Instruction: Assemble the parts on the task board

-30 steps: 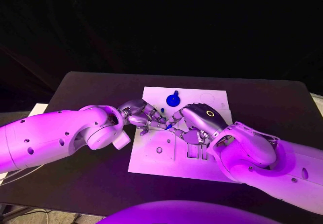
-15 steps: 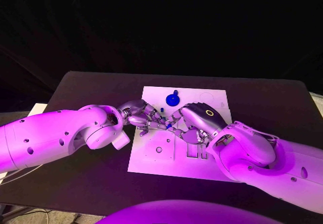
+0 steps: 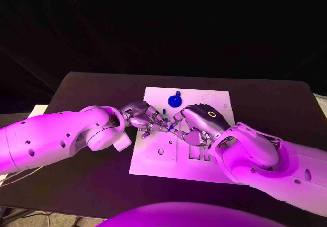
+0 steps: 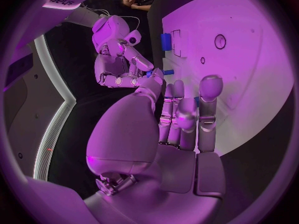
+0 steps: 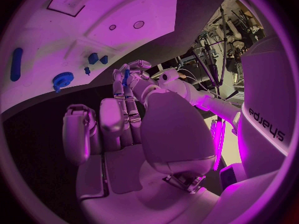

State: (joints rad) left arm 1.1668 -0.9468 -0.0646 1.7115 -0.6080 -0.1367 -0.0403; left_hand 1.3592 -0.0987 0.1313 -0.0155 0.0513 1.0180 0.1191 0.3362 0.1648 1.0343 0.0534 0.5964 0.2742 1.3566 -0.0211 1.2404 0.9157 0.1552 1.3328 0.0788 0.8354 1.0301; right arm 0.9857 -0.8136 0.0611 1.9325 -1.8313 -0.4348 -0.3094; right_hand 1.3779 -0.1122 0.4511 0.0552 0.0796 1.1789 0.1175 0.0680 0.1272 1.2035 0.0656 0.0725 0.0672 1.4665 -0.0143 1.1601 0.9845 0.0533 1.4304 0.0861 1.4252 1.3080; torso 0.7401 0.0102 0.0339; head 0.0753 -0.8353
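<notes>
The white task board (image 3: 163, 161) lies in the middle of the black table. My left hand (image 3: 144, 117) and right hand (image 3: 197, 120) meet fingertip to fingertip just above the board's left half. A small blue part (image 5: 126, 75) sits between their fingertips; the right hand pinches it and the left hand's fingers are partly open at it (image 4: 149, 73). A blue gear (image 3: 174, 100) stands on the board behind the hands, with a small blue piece (image 3: 177, 93) beyond it.
More blue parts lie on the board (image 5: 74, 30): a long piece (image 5: 16, 63), the gear (image 5: 62, 78) and small blocks (image 5: 93, 58). Slots and round holes mark the board's near half (image 3: 197, 153). A pale sheet (image 3: 38, 111) lies off the table's left edge.
The two hands have stayed in place, and the blue part is still between them. The parts on the board have not moved.
</notes>
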